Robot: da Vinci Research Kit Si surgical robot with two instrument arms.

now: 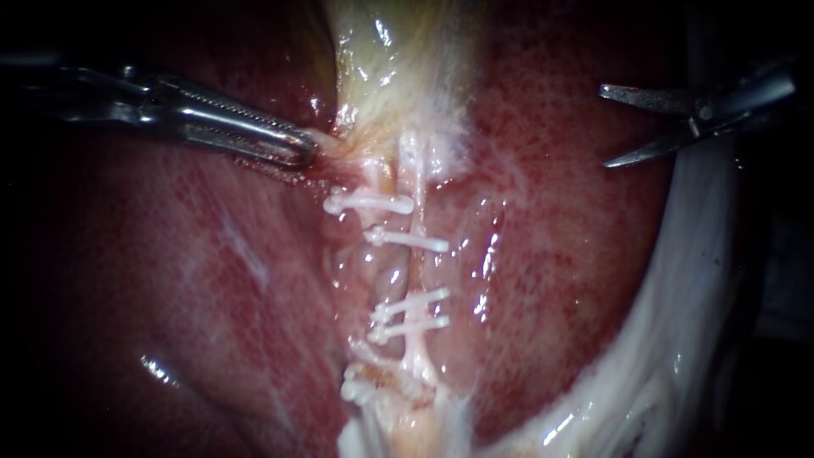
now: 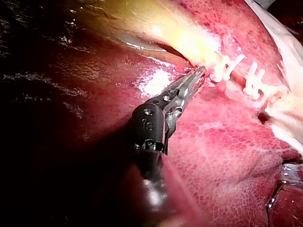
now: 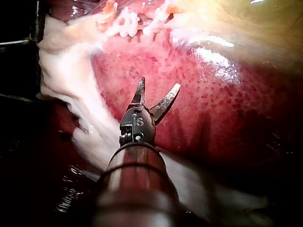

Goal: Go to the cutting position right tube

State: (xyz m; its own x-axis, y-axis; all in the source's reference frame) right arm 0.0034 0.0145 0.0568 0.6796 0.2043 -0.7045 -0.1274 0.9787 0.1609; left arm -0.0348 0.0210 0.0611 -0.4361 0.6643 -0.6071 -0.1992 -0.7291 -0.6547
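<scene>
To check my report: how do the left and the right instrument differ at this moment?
The left instrument has a broad ribbed pincer; the right instrument ends in thin pointed blades. The left one is shut on tissue near the clips; the right one stands open, holding nothing, apart from them over the liver. Both are slender metal tools.
</scene>
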